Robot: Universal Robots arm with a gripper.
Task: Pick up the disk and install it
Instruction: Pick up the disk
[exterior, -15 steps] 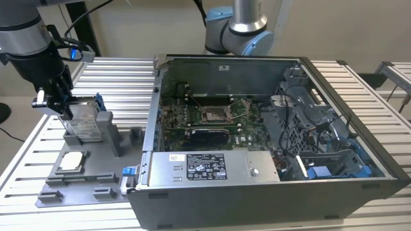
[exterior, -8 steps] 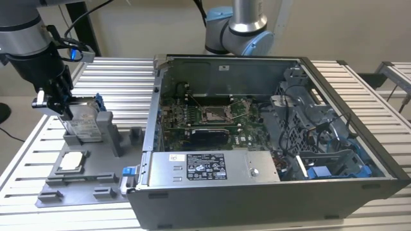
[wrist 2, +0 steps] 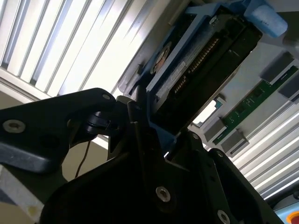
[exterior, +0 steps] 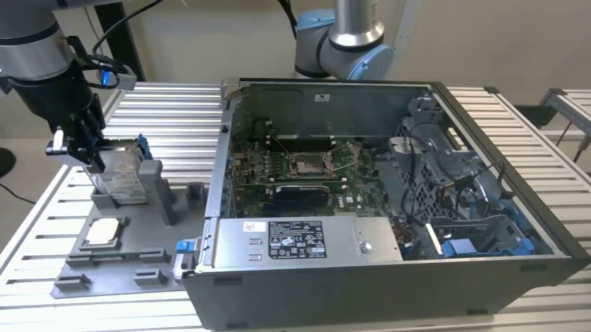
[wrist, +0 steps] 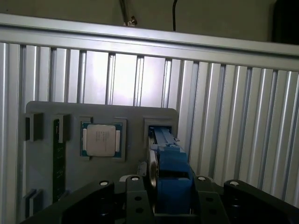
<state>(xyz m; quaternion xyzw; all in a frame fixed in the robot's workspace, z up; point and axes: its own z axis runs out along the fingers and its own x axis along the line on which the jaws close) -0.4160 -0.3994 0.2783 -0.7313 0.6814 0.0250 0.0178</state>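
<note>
The disk stands on edge in a slot of the grey fixture plate at the exterior view's left, its blue carrier along the sides. My gripper reaches down over it from above. In the first wrist view the blue carrier of the disk sits between the two black fingers of the gripper. The second wrist view shows the disk from above, running away from the gripper with its connector edge in sight. The disk's lower end is still at the fixture slot.
A small square silvery chip lies in a pocket of the fixture beside the disk slot. A green memory stick lies there too. The open computer case stands to the exterior view's right, with a blue-fitted bay. A second arm's base stands behind it.
</note>
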